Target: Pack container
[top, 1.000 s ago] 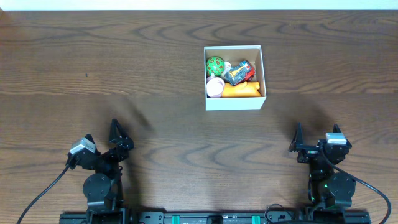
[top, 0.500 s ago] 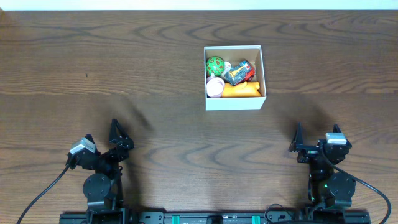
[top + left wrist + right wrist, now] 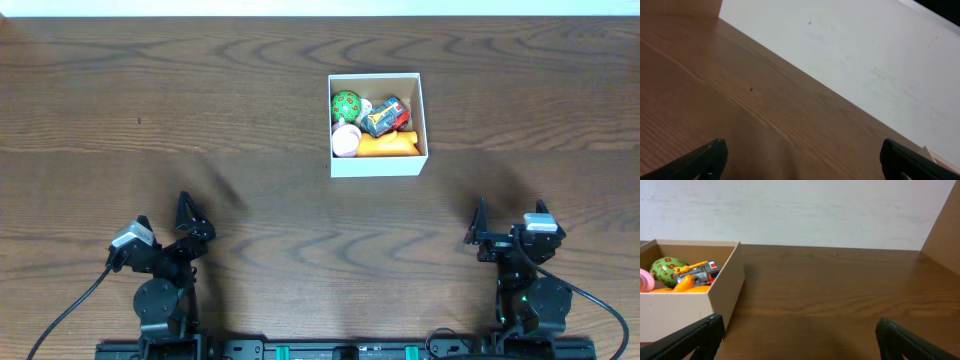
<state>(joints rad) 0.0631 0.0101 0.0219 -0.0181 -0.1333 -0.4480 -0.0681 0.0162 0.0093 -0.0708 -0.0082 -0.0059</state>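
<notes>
Peeking over cropped container wall, toys half hidden

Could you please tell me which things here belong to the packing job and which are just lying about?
Part of the job:
- container
- inside it: green spotted ball, red toy, orange toy, pink-and-white toy
- left gripper and right gripper, both open and empty

Lying about:
- nothing loose; only the table

A dark brown wooden table with a wavy grain is spread across the whole overhead view. 1 square, white-walled container is set directly on it, placed slightly right of centre and toward the far edge.
</notes>
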